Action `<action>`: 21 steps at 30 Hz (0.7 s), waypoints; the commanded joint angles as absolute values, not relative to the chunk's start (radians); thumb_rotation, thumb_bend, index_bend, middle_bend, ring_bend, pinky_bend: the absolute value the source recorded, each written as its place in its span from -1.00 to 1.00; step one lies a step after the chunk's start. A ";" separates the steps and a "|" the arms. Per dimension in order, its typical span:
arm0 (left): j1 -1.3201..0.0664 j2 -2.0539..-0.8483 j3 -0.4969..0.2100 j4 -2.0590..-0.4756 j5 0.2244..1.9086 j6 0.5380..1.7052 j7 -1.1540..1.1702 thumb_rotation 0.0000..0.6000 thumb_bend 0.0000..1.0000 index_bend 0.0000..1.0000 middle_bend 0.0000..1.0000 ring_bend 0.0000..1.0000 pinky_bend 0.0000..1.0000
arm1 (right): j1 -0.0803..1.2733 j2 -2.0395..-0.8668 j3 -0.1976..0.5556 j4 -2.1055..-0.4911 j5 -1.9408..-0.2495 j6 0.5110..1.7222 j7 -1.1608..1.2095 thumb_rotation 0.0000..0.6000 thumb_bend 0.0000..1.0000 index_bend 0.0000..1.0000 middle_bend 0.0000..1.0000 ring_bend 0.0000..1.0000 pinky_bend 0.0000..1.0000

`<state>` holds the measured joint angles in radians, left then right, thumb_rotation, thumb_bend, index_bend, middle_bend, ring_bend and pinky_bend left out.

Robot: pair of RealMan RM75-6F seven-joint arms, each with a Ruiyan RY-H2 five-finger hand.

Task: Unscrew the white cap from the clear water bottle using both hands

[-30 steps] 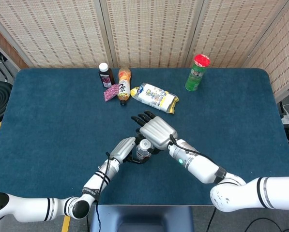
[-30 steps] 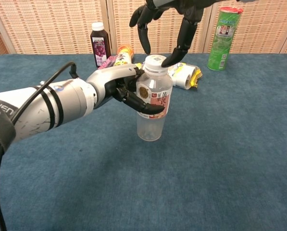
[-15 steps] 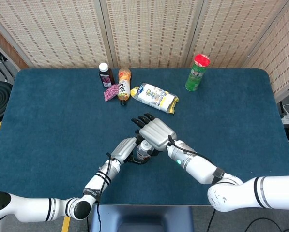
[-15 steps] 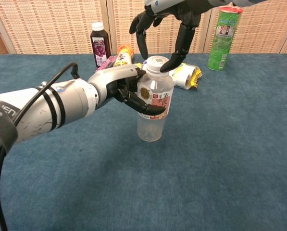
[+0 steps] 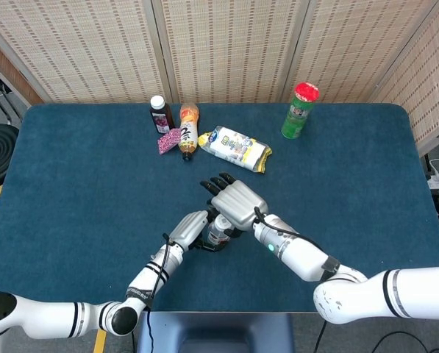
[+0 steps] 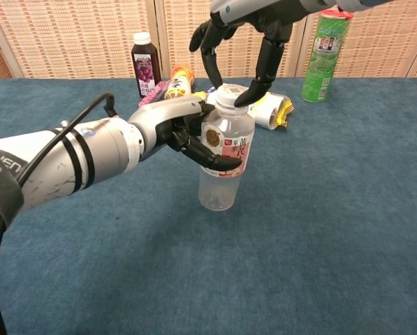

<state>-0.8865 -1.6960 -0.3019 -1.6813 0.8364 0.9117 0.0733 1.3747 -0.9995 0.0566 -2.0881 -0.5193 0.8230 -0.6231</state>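
The clear water bottle [image 6: 224, 164] stands near the table's front middle, tilted a little, with a red and white label. My left hand [image 6: 184, 132] grips its body from the left, fingers wrapped round the label. My right hand [image 6: 253, 31] hangs over the white cap [image 6: 229, 95]; its thumb touches the cap's right side and a finger [image 6: 211, 70] comes down at the cap's left side, pinching it. In the head view the right hand [image 5: 237, 202] covers most of the bottle [image 5: 217, 234], and the left hand [image 5: 190, 228] lies beside it.
At the back of the blue table [image 5: 72, 184] stand a dark juice bottle [image 5: 159, 112] and a green can with a red lid [image 5: 300, 110]. An orange bottle [image 5: 189, 129], a pink packet [image 5: 168, 140] and a snack bag [image 5: 237, 148] lie between them.
My right hand's fingers have come down and closed in on the cap, where before only the thumb touched it. The bottle has tilted slightly in my left hand.
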 commanded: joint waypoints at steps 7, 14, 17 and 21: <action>-0.882 -1.665 -0.300 -1.701 0.853 0.850 0.024 1.00 -0.09 -0.10 0.05 -0.41 -0.34 | 1.375 -0.964 0.053 -2.104 -0.558 0.804 -0.625 1.00 0.04 0.05 -0.96 -1.00 -1.00; -0.880 -1.632 -0.291 -1.686 0.935 0.749 -0.068 1.00 -0.10 -0.10 0.06 -0.41 -0.34 | 1.352 -0.925 0.053 -2.107 -0.605 0.761 -0.581 1.00 0.12 0.06 -0.96 -1.00 -1.00; -0.875 -1.624 -0.295 -1.685 0.983 0.720 -0.119 1.00 -0.09 -0.10 0.06 -0.41 -0.34 | 1.339 -0.912 0.054 -2.104 -0.634 0.741 -0.560 1.00 0.13 0.06 -0.96 -1.00 -1.00; -0.873 -1.619 -0.297 -1.676 1.035 0.707 -0.162 1.00 -0.08 -0.09 0.08 -0.40 -0.34 | 1.319 -0.902 0.060 -2.096 -0.681 0.742 -0.539 1.00 0.13 0.05 -0.96 -1.00 -1.00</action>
